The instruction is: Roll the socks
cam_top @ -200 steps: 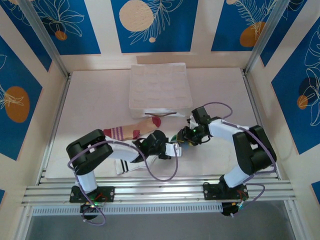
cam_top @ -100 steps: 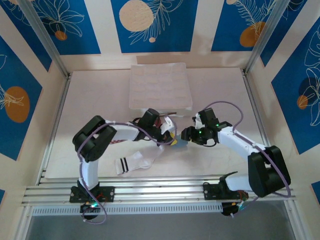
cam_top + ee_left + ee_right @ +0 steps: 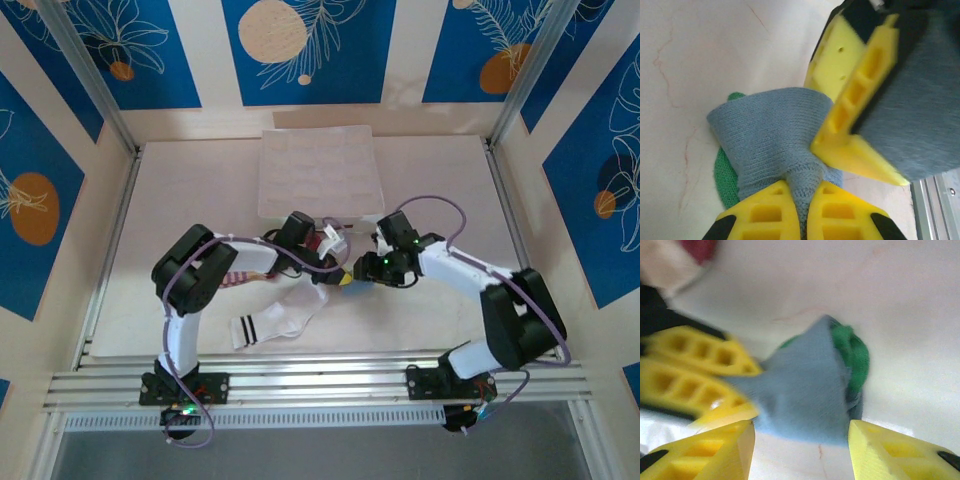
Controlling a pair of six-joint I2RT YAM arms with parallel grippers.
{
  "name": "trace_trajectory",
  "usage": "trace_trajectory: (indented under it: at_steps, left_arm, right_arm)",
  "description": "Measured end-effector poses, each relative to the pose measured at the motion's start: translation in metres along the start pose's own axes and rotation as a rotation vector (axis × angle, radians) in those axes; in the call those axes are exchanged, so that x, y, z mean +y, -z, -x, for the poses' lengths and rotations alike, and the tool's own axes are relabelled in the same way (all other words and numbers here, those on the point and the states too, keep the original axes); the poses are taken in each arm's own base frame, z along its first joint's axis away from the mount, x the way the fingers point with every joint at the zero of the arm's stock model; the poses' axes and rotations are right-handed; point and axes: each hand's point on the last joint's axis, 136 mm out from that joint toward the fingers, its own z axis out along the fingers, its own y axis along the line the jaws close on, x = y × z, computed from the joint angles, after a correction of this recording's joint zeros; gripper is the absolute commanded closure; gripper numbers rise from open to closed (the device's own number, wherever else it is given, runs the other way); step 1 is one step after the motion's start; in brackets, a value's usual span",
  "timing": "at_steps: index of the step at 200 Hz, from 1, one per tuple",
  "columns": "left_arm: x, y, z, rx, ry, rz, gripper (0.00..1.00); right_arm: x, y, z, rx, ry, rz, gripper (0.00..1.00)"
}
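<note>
Left gripper (image 3: 801, 200) is clamped on a fold of the blue-grey sock (image 3: 767, 130) with the green end. It is in the middle of the bench (image 3: 180, 200), just in front of the white box (image 3: 320, 175). Right gripper (image 3: 800, 440) is close beside it, jaws half apart astride the bundle. Rolling this sock looks under way, not finished.

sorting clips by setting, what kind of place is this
Probably a robot lab cell, not a home: two arms bolted to an aluminium rail, a table walled by printed blue panels, a white sock laid out.
</note>
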Motion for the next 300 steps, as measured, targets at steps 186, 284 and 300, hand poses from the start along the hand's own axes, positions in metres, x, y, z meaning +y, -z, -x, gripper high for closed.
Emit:
trace_trajectory:
  at_steps: [186, 284, 300]
  left_arm:
    - [-0.014, -0.005, -0.012, 0.152, 0.149, -0.150, 1.00]
    - [-0.012, -0.007, -0.012, 0.182, 0.252, -0.226, 0.99]
    - [-0.011, -0.007, -0.012, 0.186, 0.264, -0.229, 0.97]
  right_arm:
    - [0.018, -0.012, -0.033, -0.267, 1.484, -0.215, 0.18]
    - [0.008, -0.045, -0.051, -0.132, 1.556, -0.173, 0.27]
    - [0.009, -0.050, -0.050, -0.117, 1.557, -0.174, 0.33]
